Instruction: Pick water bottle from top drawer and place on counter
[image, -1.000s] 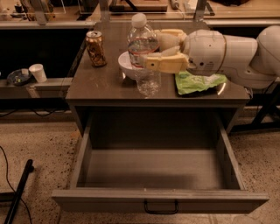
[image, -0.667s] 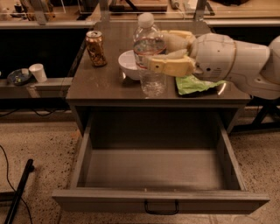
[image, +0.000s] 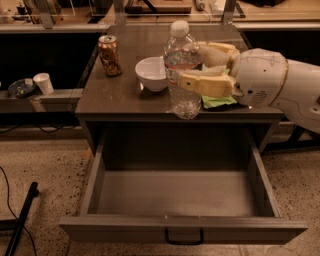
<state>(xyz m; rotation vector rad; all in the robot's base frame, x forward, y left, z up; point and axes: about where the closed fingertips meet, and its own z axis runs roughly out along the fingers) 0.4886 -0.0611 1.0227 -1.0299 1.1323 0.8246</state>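
Observation:
The water bottle (image: 183, 75), clear and ribbed with a white cap, stands upright at the front edge of the counter (image: 125, 97). I cannot tell whether its base touches the surface. My gripper (image: 189, 66) reaches in from the right and is shut on the bottle's middle. One tan finger (image: 202, 83) lies across the bottle's front and the other sits behind it. The top drawer (image: 185, 227) is pulled fully open below the counter and holds nothing that I can see. Its black handle (image: 184, 237) is on the front panel.
On the counter stand a brown drink can (image: 109, 55) at the back left, a white bowl (image: 151, 73) just left of the bottle, and a green packet (image: 220, 100) under my wrist. A white cup (image: 44, 82) sits on a low shelf at left. A black pole (image: 20, 220) lies on the floor.
My gripper has carried the bottle to the right and slightly lower, toward the counter's front edge. The drawer, can and bowl have not moved.

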